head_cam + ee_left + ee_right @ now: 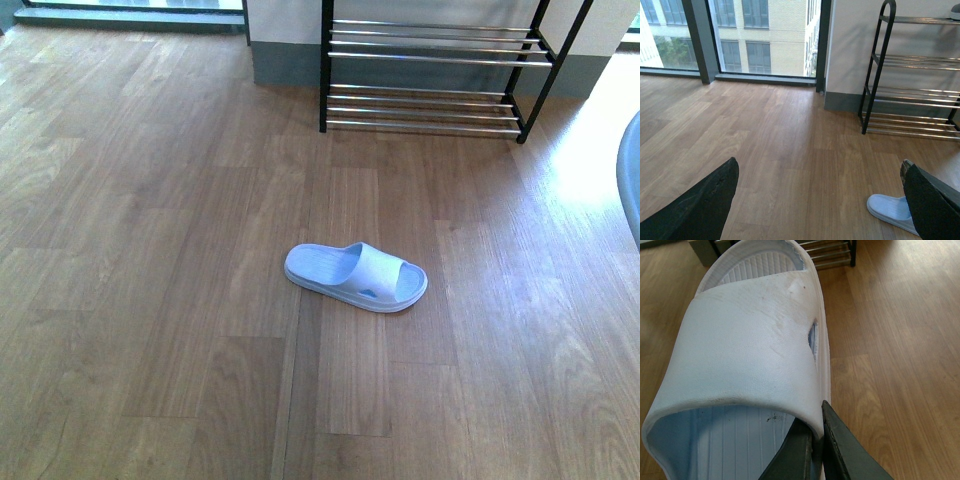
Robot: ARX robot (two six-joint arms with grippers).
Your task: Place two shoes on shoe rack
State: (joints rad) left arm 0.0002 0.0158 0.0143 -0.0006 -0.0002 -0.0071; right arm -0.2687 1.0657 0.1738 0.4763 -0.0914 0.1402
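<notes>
- The right gripper is closed narrow on the held slipper, a pale slide; its two dark fingers pinch the sidewall where the strap meets the sole, at one edge only
- From that gripper the slide juts forward, and the shoe rack lies ahead of it, beyond the slide's far end and well apart
- The step in hand looks to be carrying this slide to the rack; with the pinch so far to one side it will likely want to swing or droop about the fingers, so a slow, level carry with no sharp wrist turns would suit
- The tiers are bare chrome rods with gaps between them, so the sole should come down flat across several rods before the jaws part, or an end could tip through a gap
- One finger seems to reach in under the strap's edge, so on release the jaws ought to open fully and back out the way they face, not lift up through the strap
- The left gripper stands wide open and holds nothing; the second slipper lies on the wooden floor just beside one of its fingers, with the rack further ahead
- In the front view the second slipper lies flat, sole down, well short of the rack
</notes>
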